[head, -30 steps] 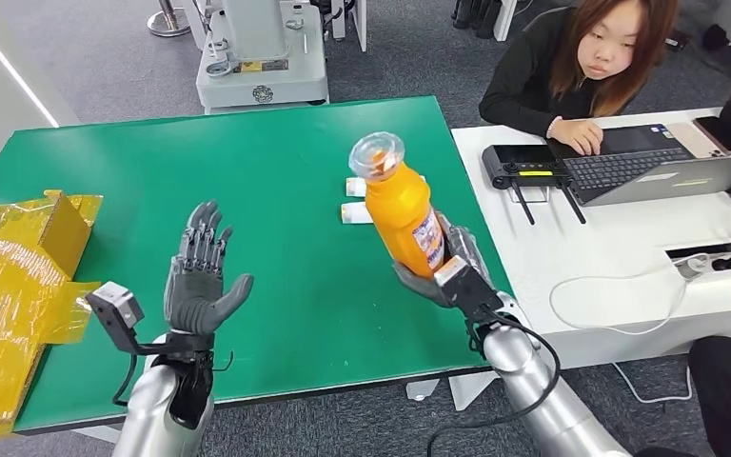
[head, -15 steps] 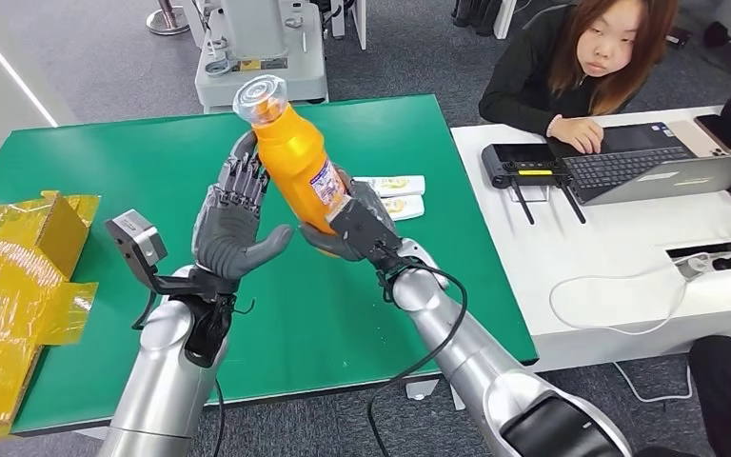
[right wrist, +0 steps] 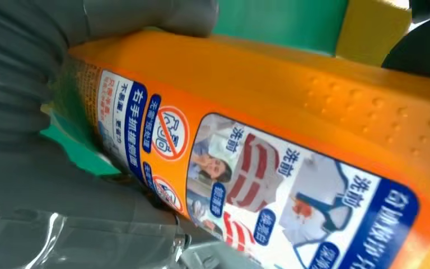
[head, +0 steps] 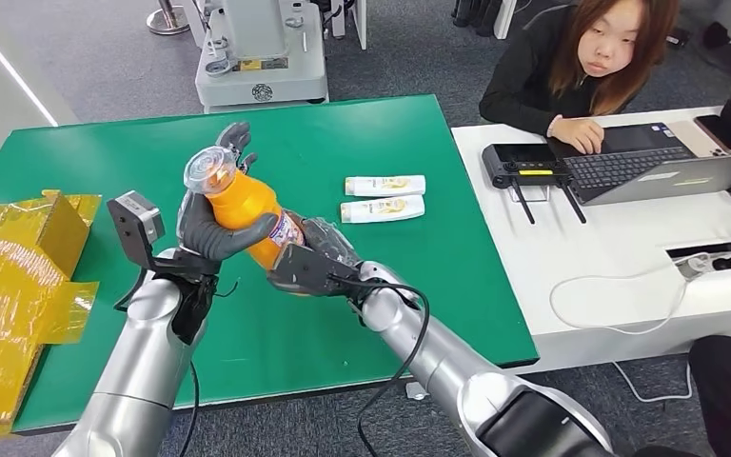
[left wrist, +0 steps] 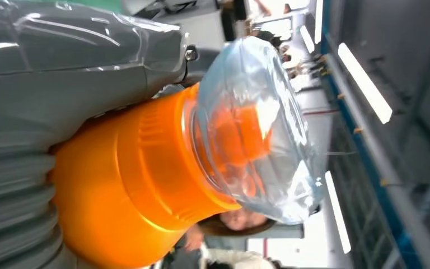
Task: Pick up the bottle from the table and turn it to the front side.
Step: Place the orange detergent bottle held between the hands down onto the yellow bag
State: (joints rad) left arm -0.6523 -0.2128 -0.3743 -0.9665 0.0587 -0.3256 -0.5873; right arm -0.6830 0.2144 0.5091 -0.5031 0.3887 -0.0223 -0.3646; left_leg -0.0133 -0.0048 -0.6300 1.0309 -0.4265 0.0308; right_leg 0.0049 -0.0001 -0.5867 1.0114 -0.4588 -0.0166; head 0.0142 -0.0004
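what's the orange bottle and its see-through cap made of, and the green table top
The orange bottle looks like opaque, semi-gloss plastic: moulded dimples and a printed label show in the right wrist view. Its clear domed cap seems thin transparent plastic, with bright glints and the orange neck visible through it. The green table top appears matte, perhaps a mat or laminate; I cannot tell which.

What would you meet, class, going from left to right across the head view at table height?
Yellow box → left hand → orange bottle → right hand → two white tubes → black controller → laptop.
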